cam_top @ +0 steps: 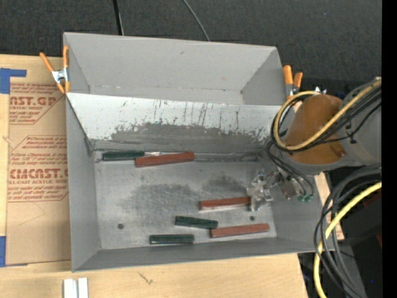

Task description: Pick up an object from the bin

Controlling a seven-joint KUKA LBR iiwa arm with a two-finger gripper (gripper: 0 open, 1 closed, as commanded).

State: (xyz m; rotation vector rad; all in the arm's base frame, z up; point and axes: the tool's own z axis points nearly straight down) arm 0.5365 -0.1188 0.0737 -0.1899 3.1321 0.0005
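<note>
My gripper [258,194] is low at the right side of the bin floor, its metal fingers at the right end of a red-brown stick [223,203] that lies flat, pointing left. Whether that stick's end is between the fingers I cannot make out. Just below lies another red-brown stick [239,230], and a dark green stick [195,222] sits to its left.
A second dark green stick [171,239] lies near the front wall. Along the back wall rest a long red-brown stick [164,159] and a dark green one [123,156]. The arm with its orange cover and yellow cables hangs over the bin's right rim.
</note>
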